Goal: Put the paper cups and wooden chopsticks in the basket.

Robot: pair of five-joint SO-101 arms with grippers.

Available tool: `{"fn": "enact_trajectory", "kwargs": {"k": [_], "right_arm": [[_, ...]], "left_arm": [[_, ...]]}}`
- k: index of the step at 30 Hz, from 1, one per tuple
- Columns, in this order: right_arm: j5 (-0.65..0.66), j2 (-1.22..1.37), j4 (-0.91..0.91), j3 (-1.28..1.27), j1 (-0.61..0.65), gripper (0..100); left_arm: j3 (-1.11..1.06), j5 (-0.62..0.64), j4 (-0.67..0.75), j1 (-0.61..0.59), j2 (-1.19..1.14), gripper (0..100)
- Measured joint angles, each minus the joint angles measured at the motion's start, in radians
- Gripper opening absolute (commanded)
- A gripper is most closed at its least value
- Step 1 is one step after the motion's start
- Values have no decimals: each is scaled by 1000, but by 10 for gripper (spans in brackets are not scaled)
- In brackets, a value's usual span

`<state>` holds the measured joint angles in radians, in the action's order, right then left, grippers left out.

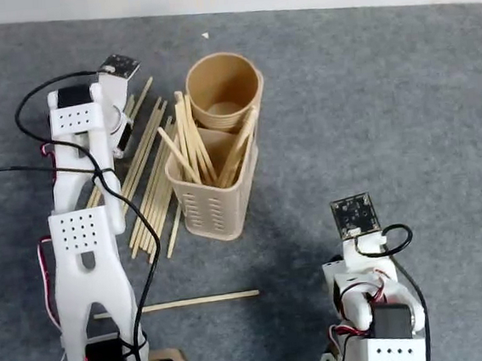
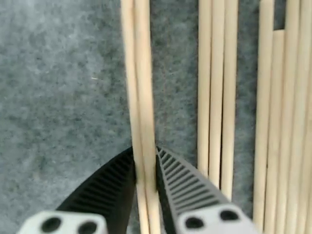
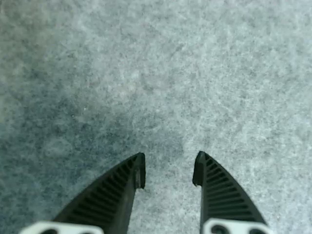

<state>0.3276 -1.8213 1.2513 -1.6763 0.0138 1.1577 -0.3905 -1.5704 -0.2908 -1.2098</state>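
Our left gripper is pinching a pair of chopsticks from the loose pile, which lies on the carpet just beside the basket. Inside the basket we see paper cups and leaning sticks. A single chopstick lies apart, nearer the arms' bases. Our right gripper hangs spread over bare carpet.

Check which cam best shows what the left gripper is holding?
Left wrist view: the left gripper pinches two chopsticks side by side. In the high view the arm covers that grip; the loose pile beside the basket shows. The right wrist view looks at carpet.
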Motion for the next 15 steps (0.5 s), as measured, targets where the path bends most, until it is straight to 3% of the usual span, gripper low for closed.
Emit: {"fn": "enact_trajectory", "kwargs": {"k": [8,11,15], "right_arm": [[0,0,0,0,0,170],[0,0,0,0,0,170],[0,0,0,0,0,170]], "left_arm": [[282,8,-180,12,-20,4],[428,52,-196,23,-15,4],[443,110,-206,61,78,4]]}}
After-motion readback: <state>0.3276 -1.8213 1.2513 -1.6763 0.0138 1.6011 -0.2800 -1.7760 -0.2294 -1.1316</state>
